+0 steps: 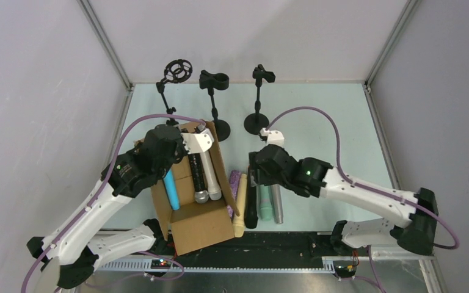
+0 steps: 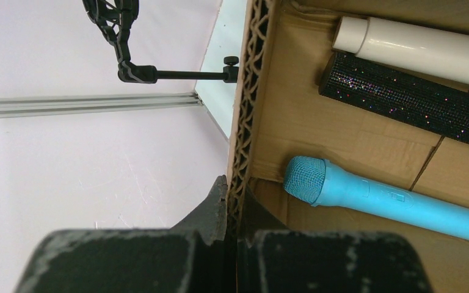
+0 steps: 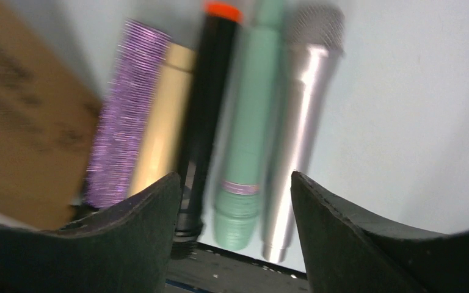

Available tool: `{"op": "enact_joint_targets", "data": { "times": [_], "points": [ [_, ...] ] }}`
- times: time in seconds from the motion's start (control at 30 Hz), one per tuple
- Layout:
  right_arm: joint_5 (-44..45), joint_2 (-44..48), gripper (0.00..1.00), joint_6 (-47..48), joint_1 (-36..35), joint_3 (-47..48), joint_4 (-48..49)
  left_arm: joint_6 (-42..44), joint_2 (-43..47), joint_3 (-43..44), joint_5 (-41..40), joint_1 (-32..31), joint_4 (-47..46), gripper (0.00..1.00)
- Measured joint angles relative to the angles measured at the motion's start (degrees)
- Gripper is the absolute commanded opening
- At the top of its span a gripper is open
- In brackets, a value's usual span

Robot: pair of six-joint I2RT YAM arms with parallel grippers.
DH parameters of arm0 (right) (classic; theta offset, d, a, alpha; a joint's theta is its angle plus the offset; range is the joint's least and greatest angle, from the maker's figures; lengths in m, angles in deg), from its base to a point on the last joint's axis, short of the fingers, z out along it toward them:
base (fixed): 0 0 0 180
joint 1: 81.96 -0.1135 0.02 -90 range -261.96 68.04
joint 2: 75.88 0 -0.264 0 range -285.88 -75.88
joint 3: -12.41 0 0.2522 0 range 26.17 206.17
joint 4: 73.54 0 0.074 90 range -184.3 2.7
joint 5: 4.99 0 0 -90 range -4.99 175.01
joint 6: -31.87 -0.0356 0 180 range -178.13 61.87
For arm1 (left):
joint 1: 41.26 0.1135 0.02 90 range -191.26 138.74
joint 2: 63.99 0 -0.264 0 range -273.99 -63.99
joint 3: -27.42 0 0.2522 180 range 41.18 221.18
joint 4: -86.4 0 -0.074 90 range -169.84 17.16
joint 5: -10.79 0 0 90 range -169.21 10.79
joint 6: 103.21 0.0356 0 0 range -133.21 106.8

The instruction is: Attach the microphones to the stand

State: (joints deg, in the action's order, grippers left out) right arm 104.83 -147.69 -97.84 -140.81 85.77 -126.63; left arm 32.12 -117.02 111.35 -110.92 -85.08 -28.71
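Three black stands stand at the back: a ring mount (image 1: 177, 70), a clip (image 1: 214, 80) and a clip (image 1: 263, 74). My left gripper (image 1: 160, 171) (image 2: 235, 201) is shut on the back wall of the cardboard box (image 2: 253, 91). In the box lie a blue microphone (image 2: 378, 198), a black glittery one (image 2: 409, 101) and a white one (image 2: 421, 49). My right gripper (image 1: 258, 177) (image 3: 235, 180) is open just above a row on the table: purple (image 3: 122, 122), cream (image 3: 162, 122), black with orange tip (image 3: 207, 104), mint green (image 3: 253, 110), silver-grey (image 3: 305, 104).
The brown box (image 1: 189, 183) sits left of centre, its flaps open, next to the purple microphone (image 1: 235, 182). The row of microphones ends at the table's near edge rail (image 1: 281, 241). Grey walls close in the left, right and back sides.
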Motion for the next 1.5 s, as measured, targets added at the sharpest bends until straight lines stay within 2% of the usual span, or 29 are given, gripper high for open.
{"op": "enact_joint_targets", "data": {
  "times": [0.1,0.2,0.3,0.37,0.5,0.67,0.93,1.2,1.5],
  "points": [
    [4.5,2.4,0.66,2.0,-8.3,6.1,4.1,0.0,0.1,0.0,0.0,0.0,0.0,0.00],
    [9.2,3.7,0.66,6.1,-18.5,8.9,12.4,0.0,0.3,0.0,0.0,0.0,0.0,0.00],
    [11.1,1.1,0.65,11.1,-26.0,9.4,21.6,0.0,0.3,0.0,0.0,0.0,0.0,0.00],
    [10.7,-2.2,0.64,13.4,-27.7,9.4,26.1,0.0,0.5,0.0,0.0,0.0,0.1,0.00],
    [8.9,-10.9,0.64,17.9,-28.5,9.4,34.6,0.0,1.0,0.0,0.1,0.1,0.3,0.00],
    [8.3,-20.8,0.68,23.4,-28.4,9.3,45.9,0.0,1.5,0.0,0.3,0.2,0.5,0.00],
    [7.3,-34.7,0.67,26.9,-24.6,9.4,62.6,0.0,1.7,-0.1,0.4,0.3,0.5,0.00],
    [7.5,-46.1,0.67,26.9,-19.3,18.1,66.9,0.0,2.1,-0.1,0.4,0.3,0.7,0.00],
    [9.2,-50.8,0.60,26.6,-18.9,23.4,67.5,0.0,2.8,-0.9,-0.2,0.6,0.6,0.00]
  ]
}}
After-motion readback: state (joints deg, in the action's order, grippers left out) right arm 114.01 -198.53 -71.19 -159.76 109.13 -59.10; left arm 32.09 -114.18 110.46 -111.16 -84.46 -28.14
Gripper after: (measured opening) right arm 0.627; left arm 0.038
